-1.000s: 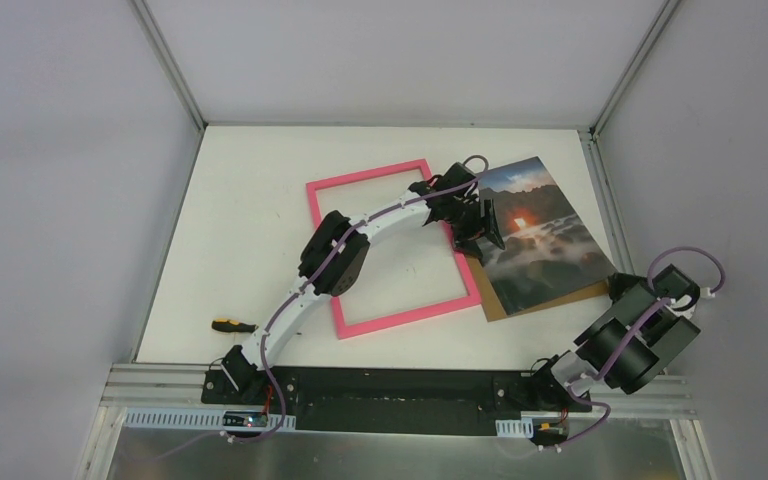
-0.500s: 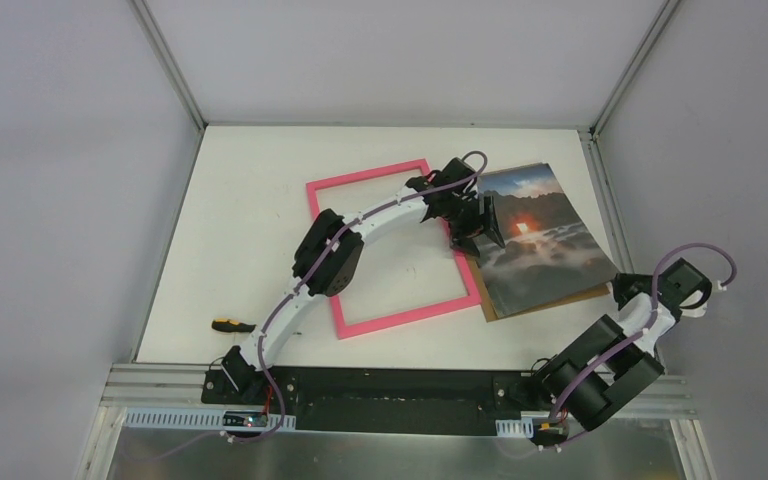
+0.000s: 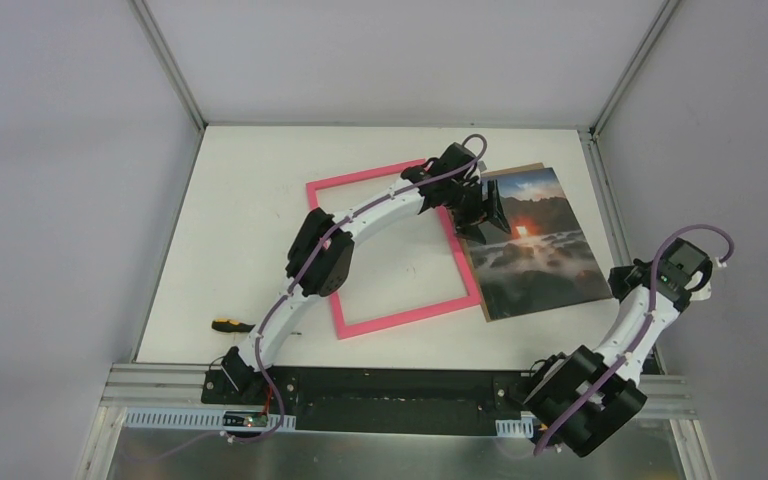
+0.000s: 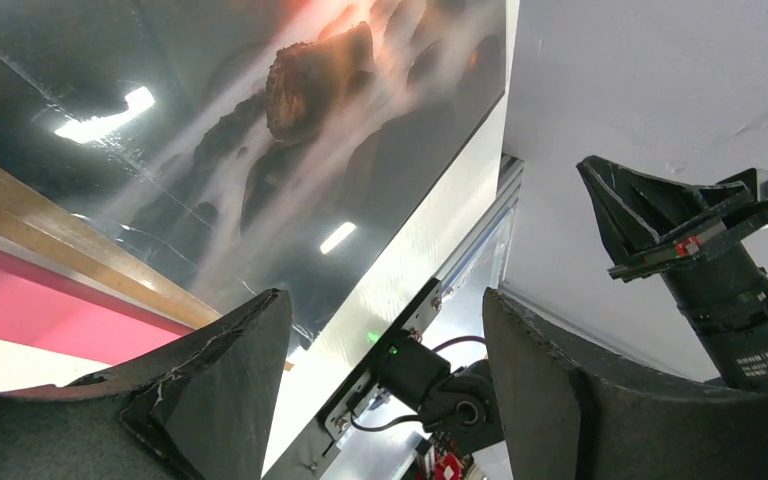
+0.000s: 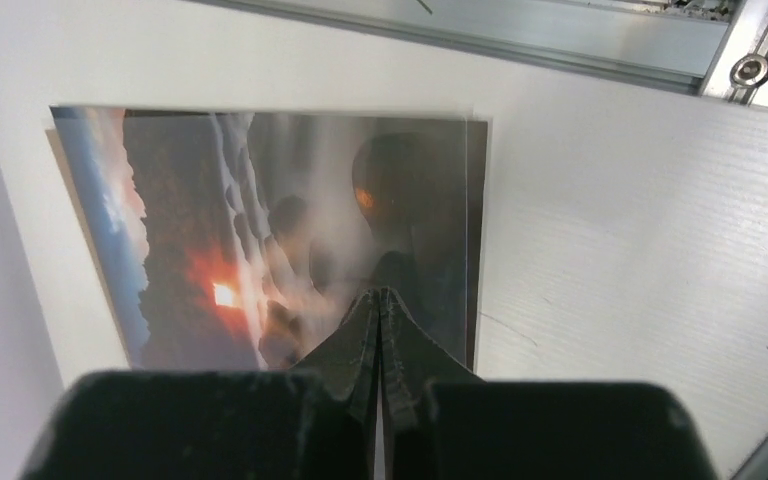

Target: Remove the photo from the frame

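Right of frame (image 3: 405,314): photo (image 3: 530,245) is lying flat on the table (image 3: 250,220), just beside the pink bar, fully out

Left gripper (image 3: 482,212): is hovering over the photo's far left corner, jaws gaping apart

Right gripper (image 5: 380,300): is hanging near the photo's right edge, jaws pressing together, gripping nothing

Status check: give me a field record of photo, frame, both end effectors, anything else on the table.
photo: flat on the table, outside the frame's opening, along its right side
frame: flat, table showing through its opening
left end effector: open, at the photo's left edge, holding nothing
right end effector: shut, empty, by the photo's right edge
other: screwdriver near the table's near-left edge
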You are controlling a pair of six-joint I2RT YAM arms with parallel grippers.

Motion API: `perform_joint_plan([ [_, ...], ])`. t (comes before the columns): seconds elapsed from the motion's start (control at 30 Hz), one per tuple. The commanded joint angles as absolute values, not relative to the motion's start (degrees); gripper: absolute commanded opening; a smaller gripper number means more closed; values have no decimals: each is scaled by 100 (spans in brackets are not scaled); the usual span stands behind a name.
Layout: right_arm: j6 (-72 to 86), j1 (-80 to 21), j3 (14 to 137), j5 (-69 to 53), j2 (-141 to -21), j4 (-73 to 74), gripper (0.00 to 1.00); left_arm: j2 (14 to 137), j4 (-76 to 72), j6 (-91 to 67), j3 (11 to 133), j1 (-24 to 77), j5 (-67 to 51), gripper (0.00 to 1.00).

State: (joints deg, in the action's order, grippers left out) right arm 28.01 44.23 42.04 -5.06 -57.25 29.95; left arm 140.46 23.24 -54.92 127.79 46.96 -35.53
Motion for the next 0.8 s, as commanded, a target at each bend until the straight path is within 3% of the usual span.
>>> perform_joint_plan([
  [0.0, 2398, 4103, 4806, 195, -5808, 3821, 0, 13870, 2338, -5545, 12814, 4631, -3591, 71],
  [0.13, 2380, 4032, 4728, 302, -5837, 3746, 0, 13760, 2340, -5554, 12720, 4642, -3575, 71],
  [0.3, 2793, 4166, 4697, 55, -6703, 3603, 0, 13871, 2338, -5405, 12729, 4648, -3594, 71],
  [0.33, 2939, 4368, 4604, 53, -6810, 3528, 10, 13900, 2338, -5331, 12735, 4651, -3591, 71],
  [0.4, 3252, 4896, 4271, -481, -6747, 3287, 42, 13997, 2337, -5195, 12765, 4660, -3619, 73],
  [0.43, 3407, 5142, 4056, -757, -6664, 3081, 48, 14065, 2338, -5135, 12792, 4664, -3659, 73],
  [0.77, 4603, 5601, 2585, -1341, -6455, 791, 53, 14570, 2338, -4877, 13015, 4689, -3773, 73],
])
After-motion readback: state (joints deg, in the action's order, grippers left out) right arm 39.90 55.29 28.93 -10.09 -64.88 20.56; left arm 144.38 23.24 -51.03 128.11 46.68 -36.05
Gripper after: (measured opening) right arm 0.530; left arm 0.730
